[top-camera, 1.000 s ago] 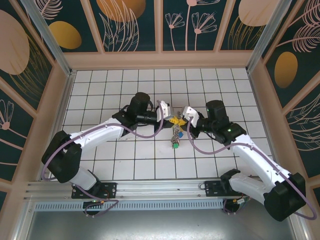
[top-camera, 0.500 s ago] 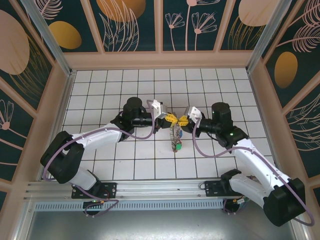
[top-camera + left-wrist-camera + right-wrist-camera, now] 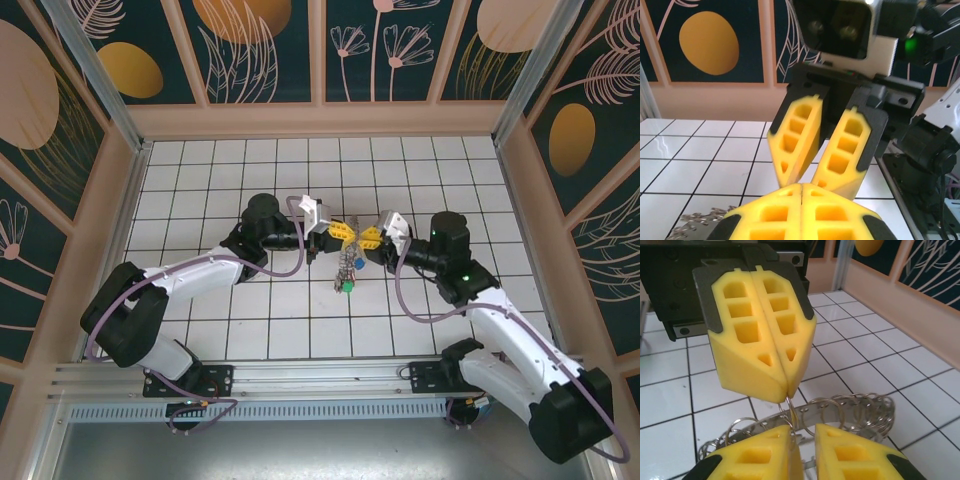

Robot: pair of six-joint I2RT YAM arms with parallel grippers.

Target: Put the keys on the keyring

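The keyring [image 3: 347, 266] hangs in a bunch under the two grippers at mid table, with a green tag [image 3: 344, 287] at its lower end. My left gripper [image 3: 338, 232] is shut, pinching a thin wire loop at the top of the keyring [image 3: 855, 407]. In the right wrist view the left gripper [image 3: 788, 390] comes down from above, and a metal band strung with several small rings curves below it. My right gripper [image 3: 802, 432] faces it tip to tip, jaws slightly apart, with the pinched loop beside its left finger. Silvery rings [image 3: 695, 223] show at the lower left of the left wrist view.
White tiled floor [image 3: 250, 320] surrounded by tall walls of dark patterned panels in beige frames [image 3: 320, 120]. Both arms reach in from the near rail and meet at the middle, the right gripper's fingers [image 3: 795, 135] close in front of the left wrist camera.
My right gripper has gone from shut to slightly open and risen a little. My left gripper stays shut and has risen a little; the bunch still hangs below it.
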